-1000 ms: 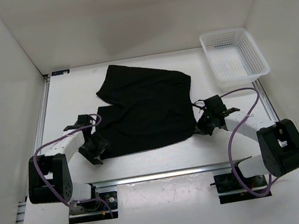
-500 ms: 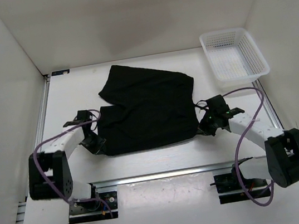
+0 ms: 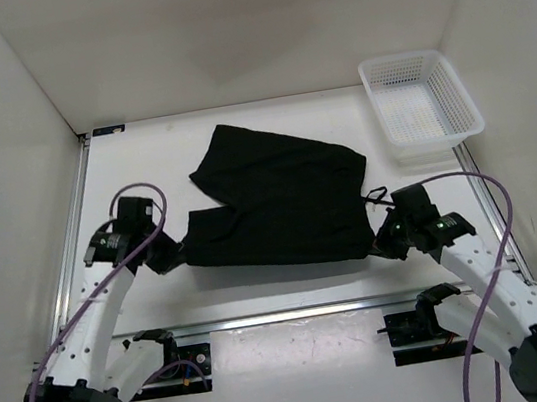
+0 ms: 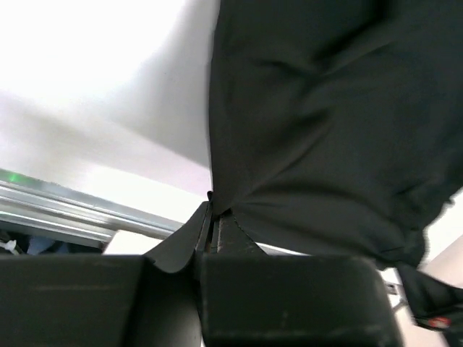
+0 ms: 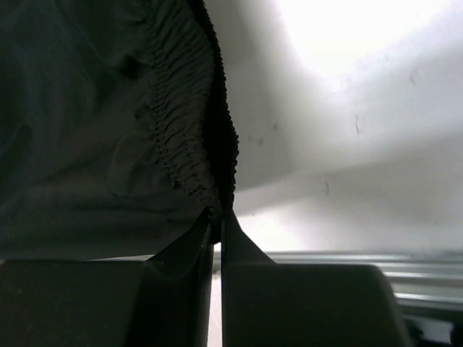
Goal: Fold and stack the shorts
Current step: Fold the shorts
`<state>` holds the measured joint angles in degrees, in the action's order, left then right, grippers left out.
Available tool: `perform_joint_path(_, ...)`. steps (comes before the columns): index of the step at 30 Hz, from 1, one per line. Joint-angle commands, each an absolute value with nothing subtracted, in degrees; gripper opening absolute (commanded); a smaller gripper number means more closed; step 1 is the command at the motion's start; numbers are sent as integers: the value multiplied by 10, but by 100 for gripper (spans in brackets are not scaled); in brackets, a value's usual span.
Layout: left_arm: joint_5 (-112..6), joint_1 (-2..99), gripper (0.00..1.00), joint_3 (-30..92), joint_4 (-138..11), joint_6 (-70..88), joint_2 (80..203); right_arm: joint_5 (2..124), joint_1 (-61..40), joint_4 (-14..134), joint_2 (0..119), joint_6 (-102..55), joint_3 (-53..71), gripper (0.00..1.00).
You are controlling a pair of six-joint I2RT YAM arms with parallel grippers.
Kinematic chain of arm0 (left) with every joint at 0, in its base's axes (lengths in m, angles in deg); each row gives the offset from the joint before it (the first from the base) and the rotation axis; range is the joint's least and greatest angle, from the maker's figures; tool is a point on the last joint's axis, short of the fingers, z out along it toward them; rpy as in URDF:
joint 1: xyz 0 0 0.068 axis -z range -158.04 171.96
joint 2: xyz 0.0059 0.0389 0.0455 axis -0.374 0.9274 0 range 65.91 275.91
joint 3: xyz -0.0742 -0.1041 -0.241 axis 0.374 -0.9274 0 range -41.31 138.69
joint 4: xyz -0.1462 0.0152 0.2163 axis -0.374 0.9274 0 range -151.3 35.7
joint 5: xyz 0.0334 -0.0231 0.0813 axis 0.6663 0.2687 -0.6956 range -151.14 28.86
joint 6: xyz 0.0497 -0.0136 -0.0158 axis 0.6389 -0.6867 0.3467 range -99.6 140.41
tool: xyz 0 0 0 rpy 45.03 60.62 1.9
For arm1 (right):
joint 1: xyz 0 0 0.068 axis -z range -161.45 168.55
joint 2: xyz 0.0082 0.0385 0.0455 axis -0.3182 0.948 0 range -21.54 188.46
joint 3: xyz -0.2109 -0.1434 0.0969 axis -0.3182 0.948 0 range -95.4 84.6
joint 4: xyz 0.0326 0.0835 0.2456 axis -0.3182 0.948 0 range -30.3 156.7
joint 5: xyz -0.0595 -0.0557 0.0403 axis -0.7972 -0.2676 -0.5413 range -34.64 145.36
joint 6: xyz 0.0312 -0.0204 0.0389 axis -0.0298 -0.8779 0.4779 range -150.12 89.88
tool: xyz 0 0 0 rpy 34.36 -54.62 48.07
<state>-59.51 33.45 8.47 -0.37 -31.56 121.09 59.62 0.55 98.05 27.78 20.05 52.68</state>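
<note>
The black shorts (image 3: 278,199) hang stretched between my two grippers, their near edge lifted off the white table. My left gripper (image 3: 168,258) is shut on the shorts' near left corner; the left wrist view has the cloth (image 4: 325,130) pinched at the fingertips (image 4: 214,206). My right gripper (image 3: 384,241) is shut on the near right corner, where the gathered elastic waistband (image 5: 184,137) runs into the closed fingertips (image 5: 217,215). The far part of the shorts still lies on the table.
A white mesh basket (image 3: 423,102) stands at the back right corner. White walls enclose the table on the left, back and right. A metal rail (image 3: 295,313) runs along the near edge in front of the arm bases.
The left gripper has closed on the shorts' near left corner. Both arms have risen, lifting and stretching the near edge, and the shorts have shifted slightly to the right.
</note>
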Motion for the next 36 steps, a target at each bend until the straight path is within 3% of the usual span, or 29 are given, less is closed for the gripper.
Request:
perform_joint_path(1,-641,336,10,205,22,-295,1240,571,8,1059,236,204,501,0)
perform_joint_path(7,-668,336,10,422,22,-242,1403,483,8,1115,293,204,403,0)
perform_joint_path(19,-692,336,10,739,-2,-213,1726,401,33,1057,602,163,138,0)
perform_joint_path(26,-665,336,10,1019,-7,-187,1934,387,70,1008,719,151,52,0)
perform_joint_path(31,-598,336,10,1101,-78,-187,2049,392,84,988,826,138,-55,0)
perform_joint_path(32,-592,336,10,1130,-86,-192,2074,387,84,988,844,138,-76,3)
perform_joint_path(33,-592,336,10,1190,-99,-198,2099,387,84,980,870,138,-93,25)
perform_joint_path(34,-585,336,31,1206,-108,-205,2132,387,84,969,879,138,-119,45)
perform_joint_path(35,-574,336,59,1206,-122,-212,2132,395,84,957,884,128,-129,68)
perform_joint_path(36,-563,329,85,1183,-133,-217,2132,408,84,934,884,122,-136,84)
